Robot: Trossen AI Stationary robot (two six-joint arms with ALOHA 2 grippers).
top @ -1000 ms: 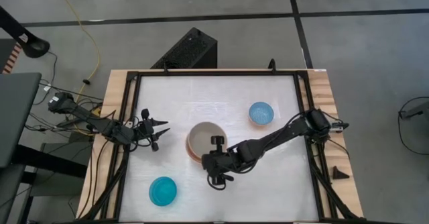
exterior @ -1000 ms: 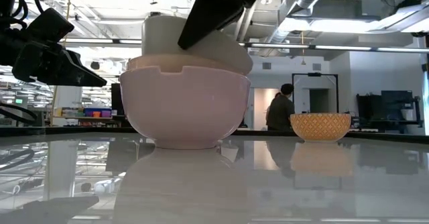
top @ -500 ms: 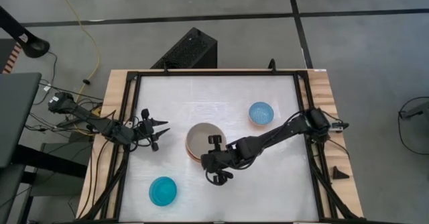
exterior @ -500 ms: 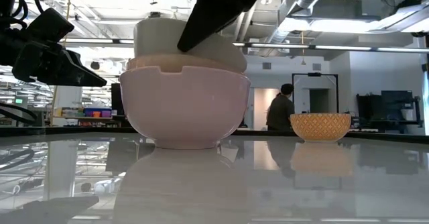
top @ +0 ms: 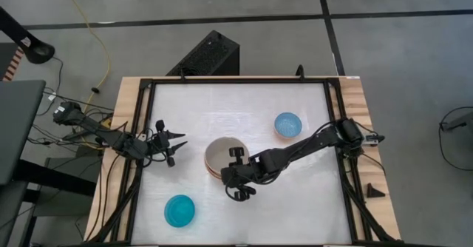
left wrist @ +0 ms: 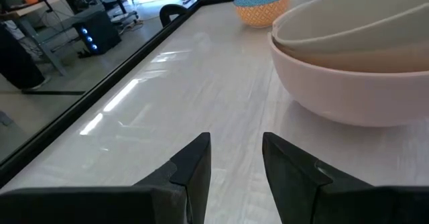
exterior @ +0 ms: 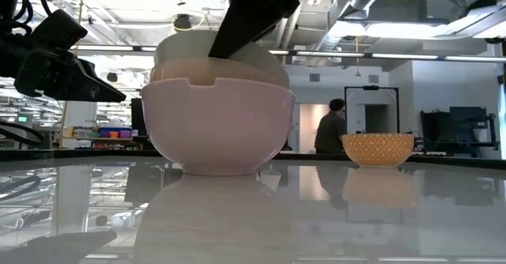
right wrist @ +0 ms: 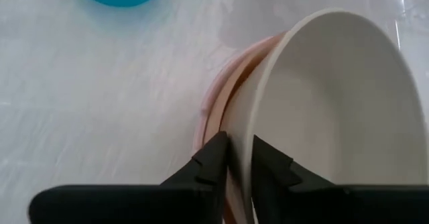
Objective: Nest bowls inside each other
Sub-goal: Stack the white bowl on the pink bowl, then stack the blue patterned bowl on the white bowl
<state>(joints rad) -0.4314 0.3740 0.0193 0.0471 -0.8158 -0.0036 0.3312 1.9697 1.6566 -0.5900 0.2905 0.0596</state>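
Cream bowl [right wrist: 335, 110] lower, rim between right tool [right wrist: 239, 158] fingers

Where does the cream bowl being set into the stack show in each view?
High: table centre, cream bowl, by the right pincer.
Low: upper left-centre, inside the pink bowl.
Left wrist: right edge.
Right wrist: right half.
Shared landmark: the pink bowl beneath it.

I can read no text, label, brand, number or sign in any view from here.
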